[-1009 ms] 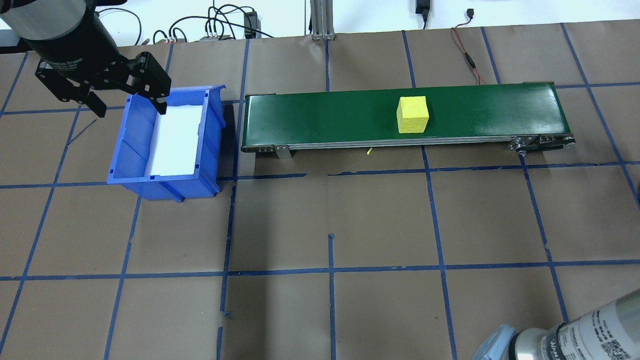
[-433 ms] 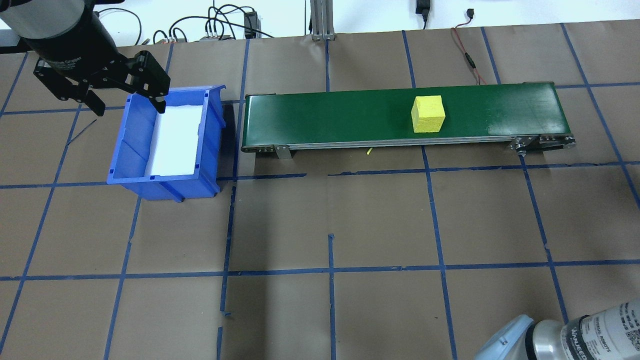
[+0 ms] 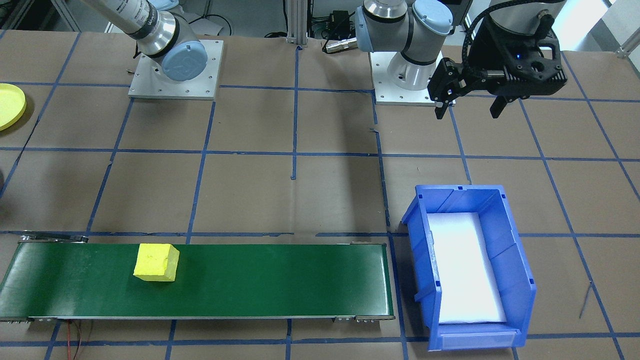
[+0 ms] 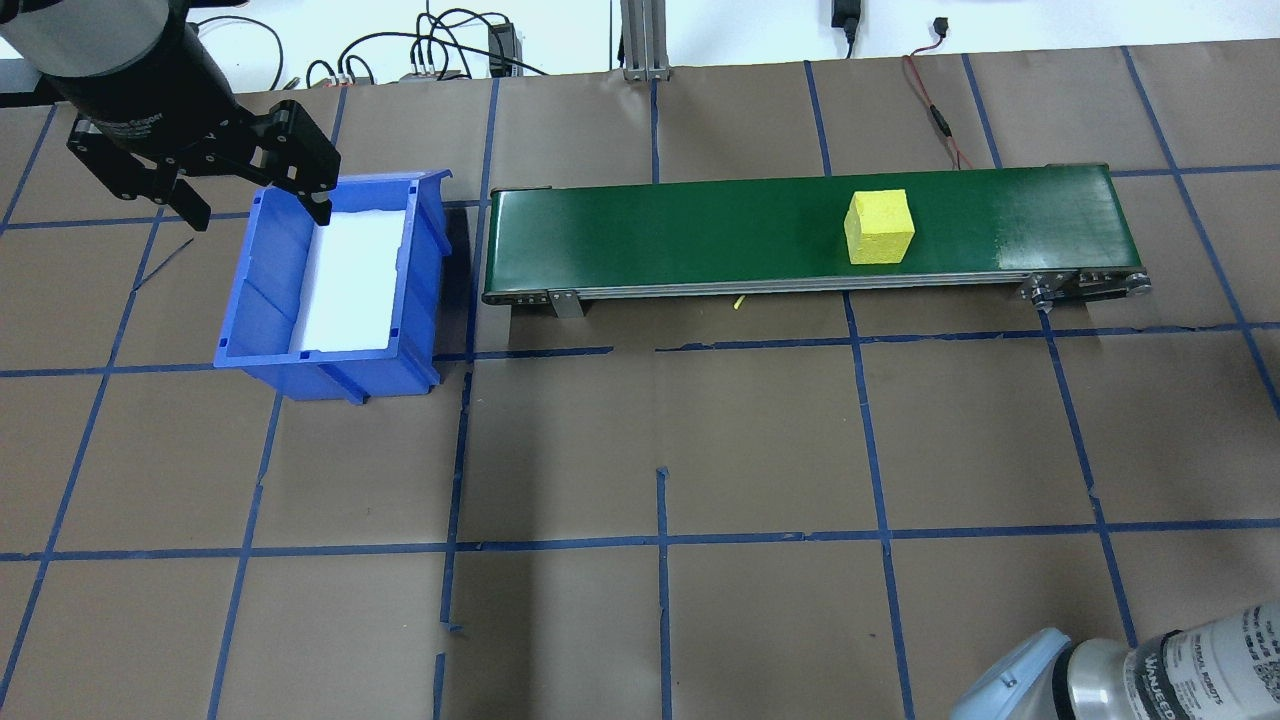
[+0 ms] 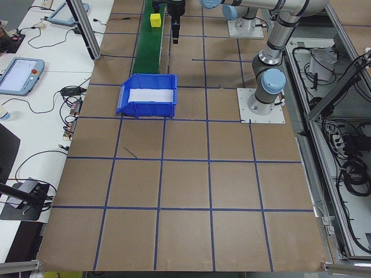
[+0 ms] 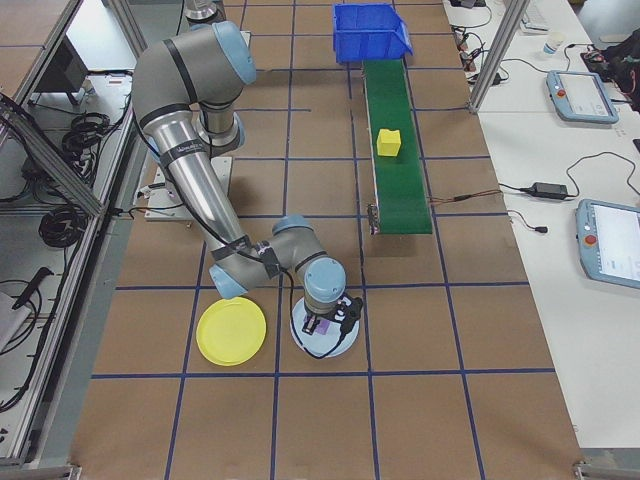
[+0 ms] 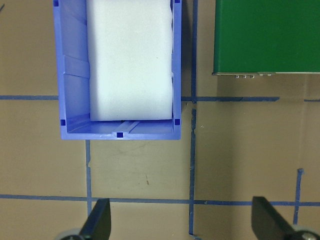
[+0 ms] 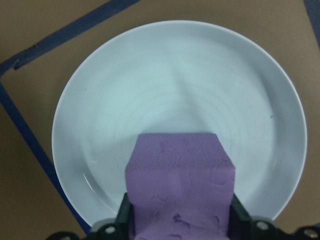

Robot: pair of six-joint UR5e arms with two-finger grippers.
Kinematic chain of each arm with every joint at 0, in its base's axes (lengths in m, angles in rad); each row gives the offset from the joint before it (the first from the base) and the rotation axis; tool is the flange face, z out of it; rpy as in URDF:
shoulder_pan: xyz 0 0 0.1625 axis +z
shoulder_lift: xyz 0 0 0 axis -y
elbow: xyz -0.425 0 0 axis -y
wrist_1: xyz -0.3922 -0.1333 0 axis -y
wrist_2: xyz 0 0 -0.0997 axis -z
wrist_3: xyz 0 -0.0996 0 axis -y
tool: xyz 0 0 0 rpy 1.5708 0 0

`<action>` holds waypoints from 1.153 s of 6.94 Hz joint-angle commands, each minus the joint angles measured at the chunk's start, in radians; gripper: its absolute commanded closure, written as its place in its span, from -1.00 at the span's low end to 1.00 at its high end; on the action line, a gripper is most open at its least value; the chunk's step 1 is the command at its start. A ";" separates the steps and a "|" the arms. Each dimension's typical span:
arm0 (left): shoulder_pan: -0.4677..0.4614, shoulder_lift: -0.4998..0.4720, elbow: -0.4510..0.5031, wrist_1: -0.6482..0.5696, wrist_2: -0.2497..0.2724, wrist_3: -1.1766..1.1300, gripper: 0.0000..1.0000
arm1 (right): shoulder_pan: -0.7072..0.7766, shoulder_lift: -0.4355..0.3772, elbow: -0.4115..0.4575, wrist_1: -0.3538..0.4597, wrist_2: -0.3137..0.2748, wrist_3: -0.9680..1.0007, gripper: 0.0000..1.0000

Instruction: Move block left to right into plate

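Meanwhile the right gripper (image 8: 180, 220) clamped a purple foam block (image 8: 180, 187) above a pale blue plate (image 8: 100, 100); the yellow plate (image 6: 231, 332) lay just beside; the left gripper (image 4: 255, 195) hung open near the blue bin (image 4: 260, 290).

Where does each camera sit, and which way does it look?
Front-facing: across the table, facing the robot; left gripper shows.
Overhead: behind the robot, down on the belt; left gripper.
Exterior left: table's end; left gripper far.
Exterior right: opposite end; right arm near.
Left wrist: down on blue bin; own fingers.
Right wrist: down on pale plate; fingers hold purple block.
Shared: first two show the yellow block.
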 commanded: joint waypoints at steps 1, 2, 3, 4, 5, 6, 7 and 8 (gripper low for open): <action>0.004 0.001 0.000 0.001 0.000 -0.001 -1.00 | 0.000 -0.011 0.000 0.020 -0.012 0.005 -0.38; 0.005 0.001 -0.001 0.001 0.000 -0.001 -1.00 | 0.000 -0.029 -0.005 0.018 0.003 0.008 -0.82; 0.005 0.001 -0.003 0.002 0.000 -0.001 -1.00 | 0.001 -0.061 -0.008 -0.005 0.006 0.008 -0.85; 0.008 0.003 -0.006 0.004 0.000 0.002 -1.00 | 0.009 -0.068 -0.011 -0.056 0.058 0.002 -0.96; 0.007 0.003 -0.009 0.005 0.002 0.004 -1.00 | 0.029 -0.074 -0.037 -0.054 0.073 0.002 -0.99; 0.007 0.003 -0.009 0.005 0.002 0.004 -1.00 | 0.117 -0.100 -0.072 -0.052 0.074 0.009 -0.99; 0.008 0.003 -0.009 0.005 0.002 0.004 -1.00 | 0.215 -0.114 -0.074 -0.046 0.089 0.014 -0.99; 0.008 0.003 -0.006 0.007 0.002 0.004 -1.00 | 0.330 -0.135 -0.065 -0.048 0.183 0.017 -0.99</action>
